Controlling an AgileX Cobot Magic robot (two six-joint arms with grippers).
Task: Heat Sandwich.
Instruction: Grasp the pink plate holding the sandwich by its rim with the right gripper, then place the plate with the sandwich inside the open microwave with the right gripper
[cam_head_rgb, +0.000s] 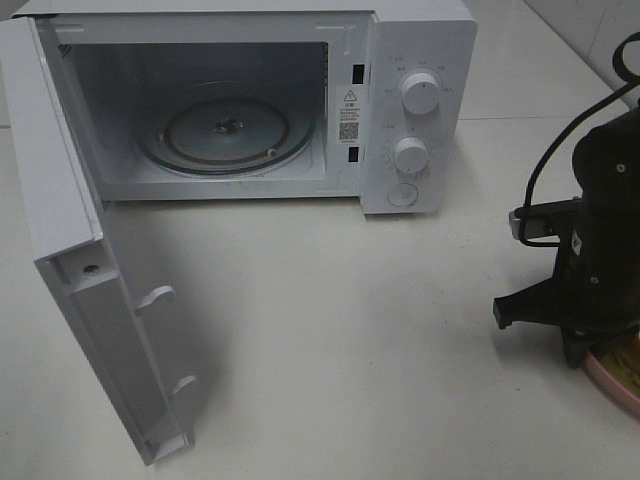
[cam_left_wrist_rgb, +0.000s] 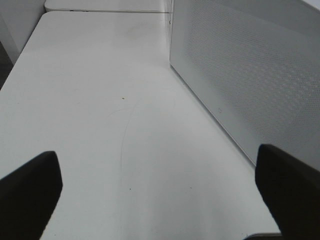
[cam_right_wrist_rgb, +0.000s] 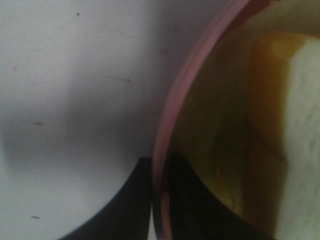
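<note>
Jaws of the right gripper (cam_head_rgb: 588, 348) sit at the pink plate (cam_head_rgb: 628, 403), right of the open microwave (cam_head_rgb: 400, 100). Left wrist view: the left gripper (cam_left_wrist_rgb: 160, 190) is spread wide above the table (cam_left_wrist_rgb: 100, 100). Right wrist view: fingers (cam_right_wrist_rgb: 125, 205) pinch the plate's rim, with the sandwich (cam_right_wrist_rgb: 300, 140) on it.

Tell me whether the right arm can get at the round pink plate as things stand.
Yes, it seems so: the right gripper sits at the round pink plate, its fingers either side of the rim and apparently pinching it. Nothing stands between; the cream-white sandwich lies further in.
</note>
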